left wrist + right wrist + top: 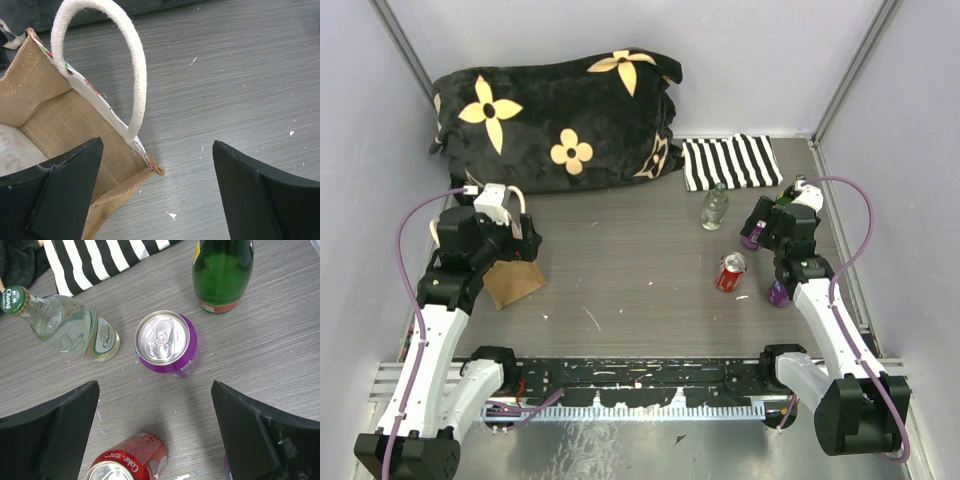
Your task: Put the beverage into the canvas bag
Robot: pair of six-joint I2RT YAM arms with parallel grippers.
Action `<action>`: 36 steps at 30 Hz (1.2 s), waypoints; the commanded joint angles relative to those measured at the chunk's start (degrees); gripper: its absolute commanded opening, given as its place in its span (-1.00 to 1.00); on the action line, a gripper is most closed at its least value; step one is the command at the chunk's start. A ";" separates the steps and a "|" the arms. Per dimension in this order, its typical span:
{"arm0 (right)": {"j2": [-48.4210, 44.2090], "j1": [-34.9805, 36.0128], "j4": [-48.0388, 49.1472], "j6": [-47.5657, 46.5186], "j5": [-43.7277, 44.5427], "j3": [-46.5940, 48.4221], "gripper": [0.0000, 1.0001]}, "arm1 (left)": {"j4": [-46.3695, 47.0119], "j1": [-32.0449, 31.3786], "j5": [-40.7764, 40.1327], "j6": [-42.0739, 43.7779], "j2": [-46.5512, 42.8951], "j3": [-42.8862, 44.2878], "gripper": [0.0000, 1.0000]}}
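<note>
Left wrist: canvas bag (55, 120) open-topped at frame left, something pale inside, unidentifiable. Right wrist: purple can (166, 341) sealed, upright, centre. Both arms' jaws released, grasping nothing

A grey wood-grain bench (620, 270) fills the space, its surface scuffed and dotted with small white flecks. Plain pale walls close it in: a back wall (740, 60), a left wall (360, 200) and a right wall (910, 150), joined by slanting metal corner posts (405, 50). A black cushion (560, 120) with cream flowers lies against the back wall, a black-and-white striped cloth (730, 162) just beside it. The light is even, with soft shadows.
</note>
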 commanded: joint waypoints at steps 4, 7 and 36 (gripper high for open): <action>-0.68 -0.32 2.60 -2.10 0.79 0.96 1.00 | -0.24 0.29 0.83 -0.50 -0.05 0.67 0.96; -0.20 -0.32 2.73 -6.82 -1.65 1.90 1.00 | -2.15 0.31 -1.53 -1.97 1.17 4.64 0.96; 2.05 -0.33 -10.90 -10.22 -17.42 11.48 0.99 | -12.48 16.42 -9.19 -2.75 37.95 36.83 0.90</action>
